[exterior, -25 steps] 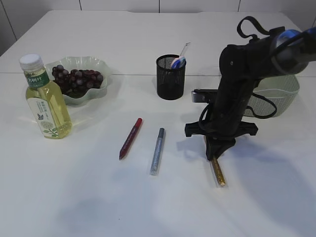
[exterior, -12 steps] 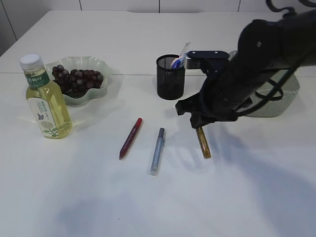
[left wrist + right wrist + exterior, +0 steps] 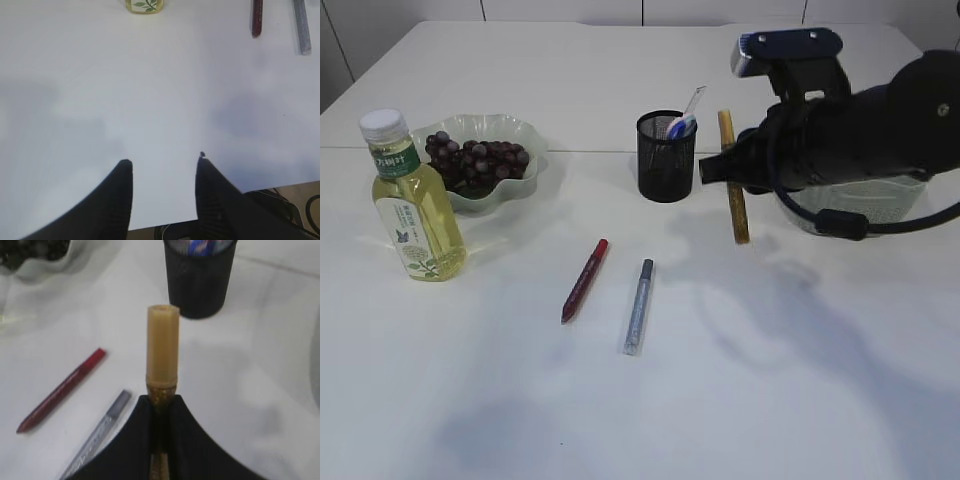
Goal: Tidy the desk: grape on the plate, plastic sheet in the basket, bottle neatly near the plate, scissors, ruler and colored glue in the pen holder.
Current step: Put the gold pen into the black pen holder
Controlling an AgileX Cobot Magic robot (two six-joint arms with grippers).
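Observation:
My right gripper (image 3: 724,171) is shut on a gold glitter glue stick (image 3: 732,180) and holds it in the air just right of the black mesh pen holder (image 3: 666,157). In the right wrist view the gold stick (image 3: 163,345) stands up out of the shut gripper (image 3: 161,402), with the holder (image 3: 200,282) beyond it. A red glue stick (image 3: 584,280) and a silver one (image 3: 639,305) lie on the table. Grapes (image 3: 475,160) lie on the pale plate (image 3: 525,130), and the bottle (image 3: 415,200) stands beside it. My left gripper (image 3: 163,162) is open and empty over bare table.
A blue-handled item (image 3: 682,125) and a clear strip (image 3: 695,98) stick out of the pen holder. The pale basket (image 3: 880,205) stands at the right, mostly behind my right arm. The left wrist view shows the bottle's base (image 3: 145,5) and the table's near edge.
My right gripper has lifted the gold glue stick off the table and carried it up and back, from the front right to beside the pen holder.

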